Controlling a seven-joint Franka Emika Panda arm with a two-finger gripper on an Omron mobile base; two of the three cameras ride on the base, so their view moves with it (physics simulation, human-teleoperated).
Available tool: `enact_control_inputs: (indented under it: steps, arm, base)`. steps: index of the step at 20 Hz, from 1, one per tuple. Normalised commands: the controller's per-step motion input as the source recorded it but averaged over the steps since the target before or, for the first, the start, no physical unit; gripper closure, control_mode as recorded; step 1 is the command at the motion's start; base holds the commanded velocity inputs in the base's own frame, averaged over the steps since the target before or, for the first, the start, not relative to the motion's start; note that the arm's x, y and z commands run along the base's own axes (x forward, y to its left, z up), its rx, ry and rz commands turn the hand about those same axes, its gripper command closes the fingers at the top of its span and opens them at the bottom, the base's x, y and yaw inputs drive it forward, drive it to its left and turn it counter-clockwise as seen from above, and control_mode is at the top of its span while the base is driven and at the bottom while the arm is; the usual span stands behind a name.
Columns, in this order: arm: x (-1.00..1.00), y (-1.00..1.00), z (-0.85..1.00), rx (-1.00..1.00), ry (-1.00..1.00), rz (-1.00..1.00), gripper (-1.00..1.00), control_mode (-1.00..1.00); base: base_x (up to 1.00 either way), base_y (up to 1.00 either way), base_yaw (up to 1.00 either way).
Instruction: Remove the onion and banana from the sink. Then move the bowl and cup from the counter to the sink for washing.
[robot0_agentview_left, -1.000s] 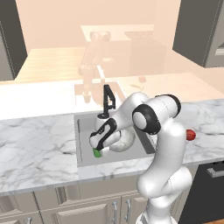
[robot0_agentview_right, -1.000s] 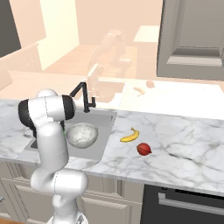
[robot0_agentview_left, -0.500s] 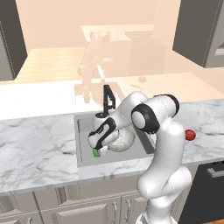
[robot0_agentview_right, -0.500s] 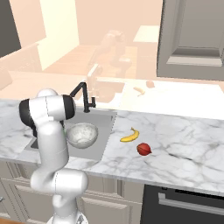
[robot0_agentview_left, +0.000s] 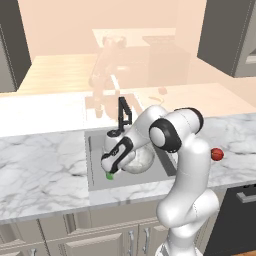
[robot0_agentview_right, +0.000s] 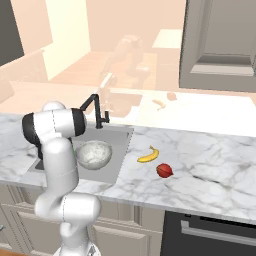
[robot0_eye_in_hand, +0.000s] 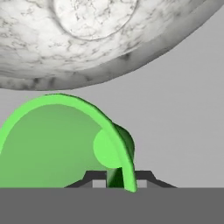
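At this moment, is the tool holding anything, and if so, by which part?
The tool straddles the rim of the green cup, low in the sink beside the bowl. Whether it grips that rim or has let go cannot be told.

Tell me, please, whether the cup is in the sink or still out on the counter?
In the sink. The cup sits low in the basin beside the bowl, at the gripper.

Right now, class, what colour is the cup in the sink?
Bright green; the cup shows best in the hand view, beside the speckled bowl.
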Motion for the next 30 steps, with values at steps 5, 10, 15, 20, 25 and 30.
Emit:
enact_control_inputs:
  steps: [5, 10, 15, 20, 25, 30]
  arm:
    - [0.0, 0.04, -0.18, 0.0, -0.06, -0.01, -1.0, -1.0]
    - [0.0, 0.03, -0.11, 0.0, -0.05, -0.01, -1.0, -1.0]
    - [0.0, 0.0, 0.0, 0.0, -0.04, 0.0, -1.0, -1.0]
    - [-0.01, 0.0, 0.07, 0.0, 0.0, 0.0, -1.0, -1.0]
    - [-0.1, 0.0, 0.15, 0.0, 0.0, 0.0, -1.0, -1.0]
    - [-0.11, 0.0, 0.19, 0.0, 0.01, 0.0, -1.0, -1.0]
  base:
    - [0.0, 0.0, 0.0]
    - [0.0, 0.0, 0.0]
    - [0.0, 0.0, 0.0]
    - [0.0, 0.0, 0.0]
    - [0.0, 0.0, 0.0]
    - [0.0, 0.0, 0.0]
